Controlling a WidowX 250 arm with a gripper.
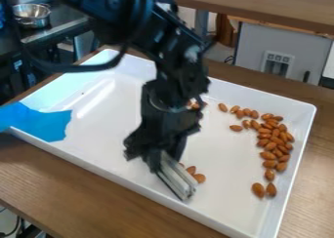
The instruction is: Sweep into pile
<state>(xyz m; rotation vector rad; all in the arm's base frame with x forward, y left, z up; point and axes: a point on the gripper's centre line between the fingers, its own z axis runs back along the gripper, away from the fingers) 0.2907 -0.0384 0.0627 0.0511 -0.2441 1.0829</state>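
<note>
Presently, gripper [156,157] closed on grey sweeping tool [175,177], its long axis slanting down-right in view; stray almonds [199,178] lie just to its right, main heap [271,146] farther right, so rightward push judged next.

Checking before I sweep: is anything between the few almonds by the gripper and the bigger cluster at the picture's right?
Nothing visible stands in the way. From those few almonds across to the bigger cluster, the floor of the white tray shows bare.
</note>
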